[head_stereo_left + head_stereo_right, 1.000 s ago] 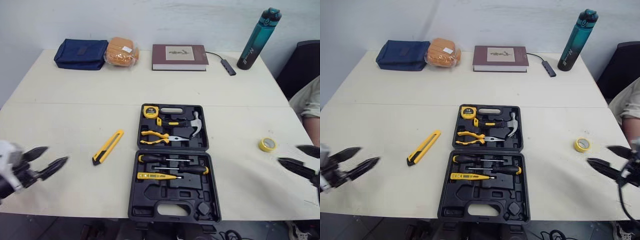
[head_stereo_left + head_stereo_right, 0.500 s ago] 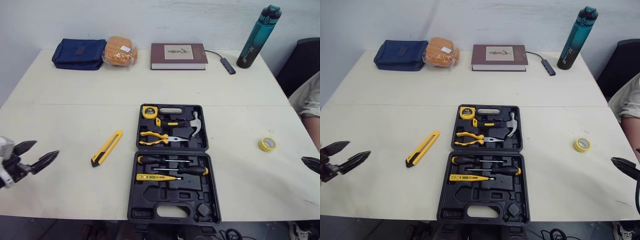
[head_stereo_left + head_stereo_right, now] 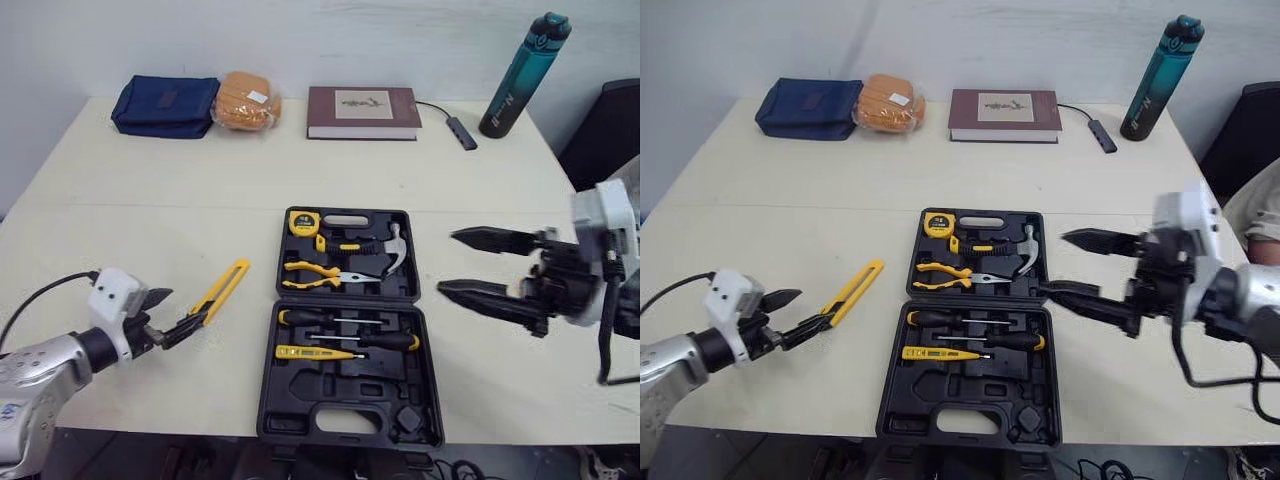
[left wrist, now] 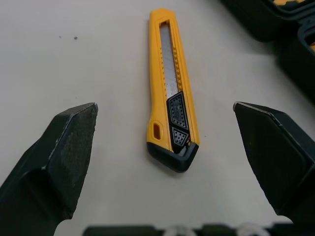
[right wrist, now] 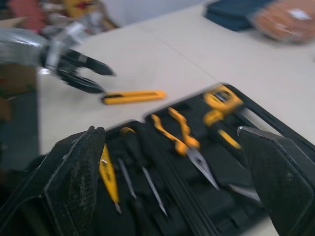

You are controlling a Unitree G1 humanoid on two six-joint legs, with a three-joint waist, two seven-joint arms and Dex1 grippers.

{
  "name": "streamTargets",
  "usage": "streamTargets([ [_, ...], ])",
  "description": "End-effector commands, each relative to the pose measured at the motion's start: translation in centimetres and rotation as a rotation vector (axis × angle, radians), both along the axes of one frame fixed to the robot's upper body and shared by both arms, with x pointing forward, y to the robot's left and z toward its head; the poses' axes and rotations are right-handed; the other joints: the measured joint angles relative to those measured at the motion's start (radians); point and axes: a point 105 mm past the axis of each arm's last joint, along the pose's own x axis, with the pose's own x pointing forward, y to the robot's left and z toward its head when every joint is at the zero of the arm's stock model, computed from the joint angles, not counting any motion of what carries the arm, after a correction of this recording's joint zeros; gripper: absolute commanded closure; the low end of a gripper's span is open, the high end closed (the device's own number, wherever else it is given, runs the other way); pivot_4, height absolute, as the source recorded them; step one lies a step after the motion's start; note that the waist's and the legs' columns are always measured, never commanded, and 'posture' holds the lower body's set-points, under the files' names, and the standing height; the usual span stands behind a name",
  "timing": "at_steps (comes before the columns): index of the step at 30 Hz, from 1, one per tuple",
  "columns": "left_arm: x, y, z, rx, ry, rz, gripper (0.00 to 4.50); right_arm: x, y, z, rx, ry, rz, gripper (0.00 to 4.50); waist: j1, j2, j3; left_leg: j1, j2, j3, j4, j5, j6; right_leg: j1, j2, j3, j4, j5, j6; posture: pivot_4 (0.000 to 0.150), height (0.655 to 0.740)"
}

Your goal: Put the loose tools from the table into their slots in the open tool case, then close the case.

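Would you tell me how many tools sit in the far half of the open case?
3: tape measure at its far-left corner, hammer across the middle, pliers along its near edge. Nothing appears hidden.

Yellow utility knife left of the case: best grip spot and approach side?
Grip the yellow utility knife across its narrow width, just past the black end cap, coming down from above. It lies flat on the white table, lengthwise in line with the open left end effector.
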Motion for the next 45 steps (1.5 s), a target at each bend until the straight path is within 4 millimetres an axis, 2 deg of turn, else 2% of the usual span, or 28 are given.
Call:
streamTargets([
  [1,1.1,-0.2,-0.7,0.051,-0.008,0.012,0.05,-0.9,2.1,0.5,-0.030,-0.030,0.129,0.00,-0.001,0.000,0.000,0.000,0.000,0.000,0.000,0.000,0.000,0.000,0.000,0.000,-0.001,0.000,0.000,0.150,0.7400],
  [4,1.7,-0.8,-1.3,0.053,0.009,-0.021,0.05,-1.5,3.2,0.5,-0.049,-0.031,0.214,0.00,-0.001,-0.001,0.000,-0.001,0.000,0.000,0.001,0.000,0.000,0.000,0.000,0.000,-0.001,0.001,0.001,0.150,0.7400],
  [14,2.7,-1.0,-2.6,0.069,0.033,-0.036,0.05,-0.4,4.2,-0.9,-0.150,-0.119,0.255,0.00,0.000,-0.001,0.000,0.001,0.000,-0.001,0.001,0.001,0.001,0.001,-0.001,-0.001,0.001,0.001,0.001,0.150,0.7400],
  [18,2.7,-1.2,-3.2,0.068,0.052,-0.047,1.15,-0.1,4.3,-0.9,-0.153,-0.137,0.264,0.00,0.000,-0.001,-0.001,0.001,0.000,-0.001,0.001,0.001,0.001,0.001,-0.001,-0.001,0.001,0.001,0.001,0.150,0.7400],
  [22,2.5,-1.7,-3.0,0.050,0.039,-0.060,2.91,0.0,4.4,-0.7,-0.151,-0.153,0.266,0.00,-0.001,-0.001,-0.001,0.001,0.000,0.000,0.001,0.001,0.000,0.001,-0.001,-0.001,0.001,0.001,0.001,0.150,0.7400],
  [23,2.6,-1.8,-2.7,0.056,0.025,-0.061,3.14,0.0,4.4,-0.7,-0.150,-0.155,0.266,0.00,-0.001,0.000,-0.001,0.001,0.000,-0.001,0.001,0.001,0.000,0.001,-0.001,-0.001,0.001,0.001,0.001,0.150,0.7400],
  [24,2.5,-1.9,-2.4,0.076,0.010,-0.072,3.13,0.0,4.4,-0.7,-0.150,-0.155,0.266,0.00,-0.001,0.000,-0.001,0.001,0.000,-0.001,0.001,0.001,0.000,0.001,-0.001,-0.001,0.001,0.001,0.001,0.150,0.7400],
  [27,2.2,-3.1,1.5,0.145,-0.076,-0.202,3.13,-0.2,4.2,-1.1,-0.149,-0.125,0.268,0.00,-0.002,-0.002,0.000,0.000,0.000,-0.001,0.002,0.001,0.000,0.001,-0.001,-0.001,0.001,0.001,0.001,0.150,0.7400],
  [29,2.0,-3.6,3.1,0.163,-0.103,-0.258,3.13,-0.3,3.9,-1.4,-0.156,-0.103,0.266,0.00,-0.002,-0.003,0.001,-0.001,0.000,-0.001,0.001,0.002,-0.001,0.000,-0.001,-0.001,0.000,0.001,0.001,0.150,0.7400],
  [31,1.6,-4.4,4.5,0.169,-0.119,-0.328,3.13,-0.6,3.5,-1.9,-0.168,-0.075,0.260,0.00,0.000,-0.003,0.001,-0.001,0.000,-0.002,0.001,0.002,-0.001,0.001,-0.001,-0.002,-0.001,0.001,0.001,0.150,0.7400],
  [33,0.5,-6.5,5.7,0.142,-0.103,-0.465,3.13,-1.1,2.8,-2.5,-0.179,-0.035,0.256,0.00,-0.001,-0.003,0.001,-0.001,-0.001,-0.002,0.001,0.002,-0.001,0.001,-0.002,-0.002,-0.001,0.001,0.001,0.150,0.7400],
  [35,-0.9,-8.5,6.0,0.139,-0.080,-0.604,3.13,-1.5,2.4,-2.6,-0.159,-0.001,0.238,0.00,-0.001,-0.003,0.001,-0.002,-0.001,-0.002,0.001,0.002,-0.001,0.001,-0.002,-0.003,-0.002,0.001,0.001,0.150,0.7400],
  [37,-2.1,-10.8,5.8,0.137,-0.052,-0.730,3.13,-2.2,1.7,-3.3,-0.176,0.042,0.222,0.00,-0.001,-0.002,0.001,-0.002,-0.001,-0.002,0.001,0.002,-0.001,0.001,-0.002,-0.003,-0.002,0.001,0.001,0.150,0.7400],
  [41,-2.9,-13.3,5.5,0.081,-0.003,-0.825,3.13,-3.3,0.9,-4.8,-0.258,0.081,0.213,0.00,-0.001,-0.002,0.001,-0.002,-0.001,-0.002,0.002,0.003,-0.001,0.002,-0.001,-0.003,-0.002,0.001,0.001,0.150,0.7400],
  [43,-3.7,-15.2,4.9,0.075,0.021,-0.928,3.13,-3.8,0.4,-5.7,-0.290,0.104,0.202,0.00,-0.001,-0.003,0.001,-0.001,-0.001,-0.002,0.002,0.003,0.000,0.002,0.000,-0.003,-0.001,0.001,0.001,0.150,0.7400],
  [45,-4.0,-16.7,4.2,0.114,0.028,-0.999,3.13,-3.6,-0.1,-6.0,-0.303,0.095,0.156,0.00,0.001,-0.003,0.001,-0.001,-0.001,-0.002,0.002,0.003,0.000,0.003,0.000,-0.003,-0.001,0.001,0.002,0.150,0.7400],
])
